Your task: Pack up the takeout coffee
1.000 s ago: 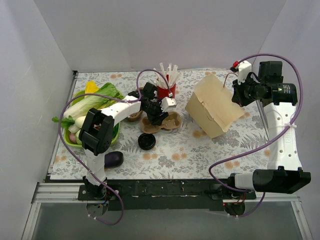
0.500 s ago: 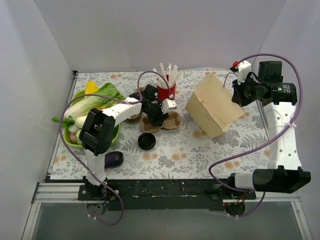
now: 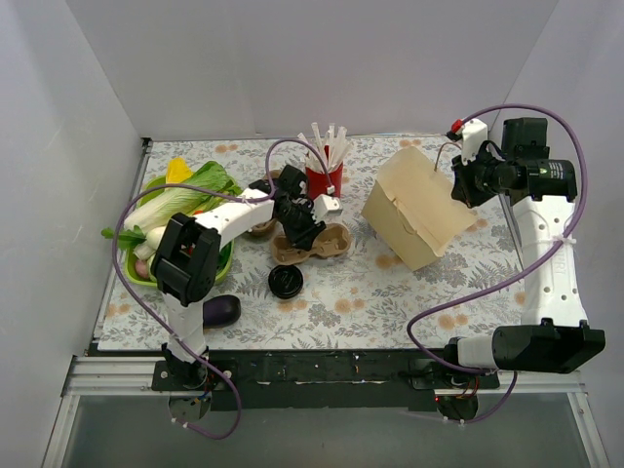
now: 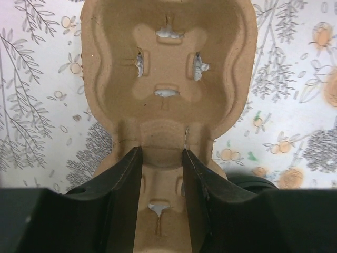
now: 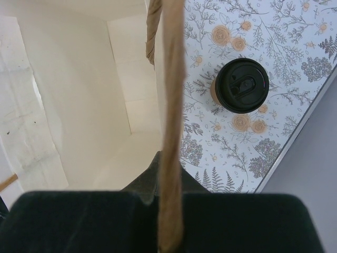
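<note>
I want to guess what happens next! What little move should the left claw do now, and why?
Probably squeeze shut on the middle ridge of the cup carrier. The left claw straddles that ridge, but a firm grip isn't clear. The right claw holds the paper bag open, and the coffee cup stands outside the carrier.

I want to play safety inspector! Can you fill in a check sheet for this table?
Surface: floral cloth, lying flat.
Job's things: coffee, black lid on, upright, just in front of the carrier.
Clutter: red cup of straws, greens, eggplant.
Hands: left hand pinches the carrier's middle; right hand shut on the tilted bag's edge.
Cables: purple cables loop from both arms.
Surroundings: white walls on three sides.
</note>
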